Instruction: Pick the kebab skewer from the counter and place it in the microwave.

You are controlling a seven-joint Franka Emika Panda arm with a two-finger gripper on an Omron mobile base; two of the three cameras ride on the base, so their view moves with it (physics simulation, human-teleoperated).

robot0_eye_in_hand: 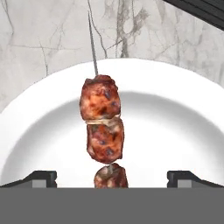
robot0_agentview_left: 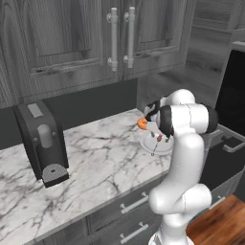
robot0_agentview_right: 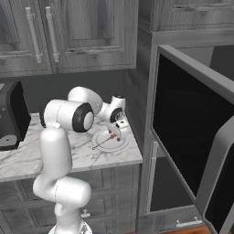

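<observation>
Skewer (robot0_eye_in_hand: 101,127) lies on a white plate (robot0_eye_in_hand: 175,127) at the right end of the marble surface (robot0_agentview_left: 95,162), stick pointing away from the hand camera. I see the end effector (robot0_eye_in_hand: 111,177) wide open right above it, fingertips (robot0_eye_in_hand: 41,177) either side of the meat, gripping nothing. Microwave (robot0_agentview_right: 192,137) at right, door open. Orange doughnut (robot0_agentview_left: 142,124) beside the plate, coffee machine (robot0_agentview_left: 43,143) far left.

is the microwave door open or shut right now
Open. In the right base view the large grey microwave's dark glass door swings out toward the camera, pale curved handle at its free edge.
</observation>
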